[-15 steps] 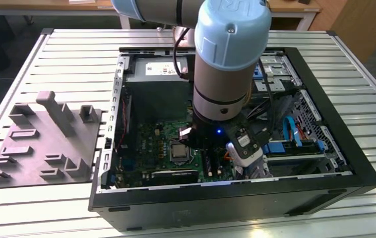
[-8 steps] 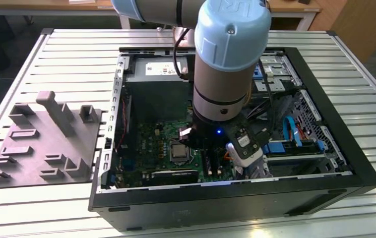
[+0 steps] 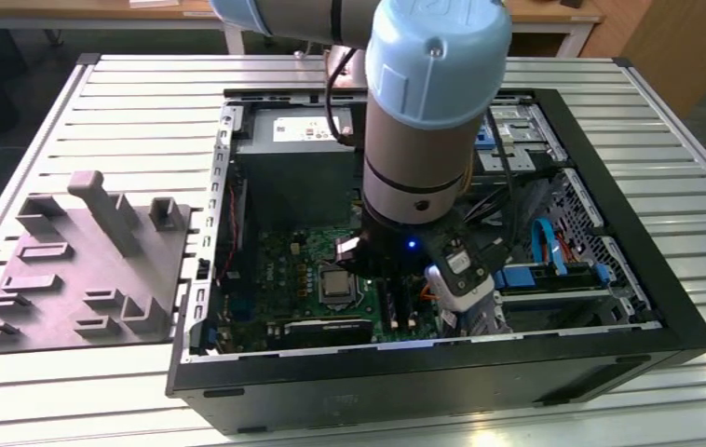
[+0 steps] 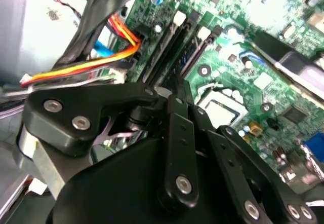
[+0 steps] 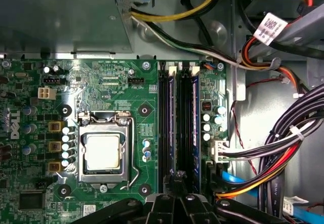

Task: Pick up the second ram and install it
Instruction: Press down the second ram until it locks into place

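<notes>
In the exterior view we see the black gripper (image 3: 393, 279) low inside the open black computer case (image 3: 602, 358), over the green motherboard (image 3: 291, 265). In the first wrist view two dark memory sticks (image 5: 180, 120) stand in slots, long axes running straight away from the gripper; it is shut, and we cannot tell which is the second ram

Open computer case (image 3: 688, 326) lay on slatted surface (image 3: 117, 102); fixture tray (image 3: 80, 270) on the same surface, well apart from the end effector (image 5: 178, 196), outside the case wall. Motherboard (image 5: 106, 92) lay in the case floor, directly beneath the end effector. Memory slots (image 5: 179, 122) ran just ahead of the end effector; processor socket (image 5: 104, 153) beside them; cable bundle (image 5: 283, 153) on the slots' opposite side.
</notes>
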Robot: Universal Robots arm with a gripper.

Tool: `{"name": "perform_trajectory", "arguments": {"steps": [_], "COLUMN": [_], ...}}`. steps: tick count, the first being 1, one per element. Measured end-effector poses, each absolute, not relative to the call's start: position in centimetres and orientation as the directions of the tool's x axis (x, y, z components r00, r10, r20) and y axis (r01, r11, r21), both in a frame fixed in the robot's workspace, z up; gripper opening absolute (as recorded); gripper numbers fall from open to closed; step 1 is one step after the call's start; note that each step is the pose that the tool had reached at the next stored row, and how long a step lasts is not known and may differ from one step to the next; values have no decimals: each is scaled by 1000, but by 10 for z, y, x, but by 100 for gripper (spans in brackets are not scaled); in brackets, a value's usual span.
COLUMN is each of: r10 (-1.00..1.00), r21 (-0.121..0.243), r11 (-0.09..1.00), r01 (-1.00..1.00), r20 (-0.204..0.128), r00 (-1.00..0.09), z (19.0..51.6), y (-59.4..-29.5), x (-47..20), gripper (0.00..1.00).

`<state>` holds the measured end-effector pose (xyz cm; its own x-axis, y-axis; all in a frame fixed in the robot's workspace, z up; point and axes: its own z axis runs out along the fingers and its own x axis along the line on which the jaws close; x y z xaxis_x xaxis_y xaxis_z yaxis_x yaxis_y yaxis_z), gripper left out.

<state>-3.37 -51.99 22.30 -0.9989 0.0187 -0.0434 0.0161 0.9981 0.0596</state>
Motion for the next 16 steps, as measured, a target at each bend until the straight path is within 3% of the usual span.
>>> {"name": "perform_trajectory", "arguments": {"steps": [8, 16], "r10": [19, 19], "r21": [58, 58], "r11": [998, 998], "r01": [16, 16], "r20": [-43, -43], "r00": [-999, -999], "z": [256, 258], "y": [-520, -511], "x": [-34, -34], "gripper": [10, 10]}}
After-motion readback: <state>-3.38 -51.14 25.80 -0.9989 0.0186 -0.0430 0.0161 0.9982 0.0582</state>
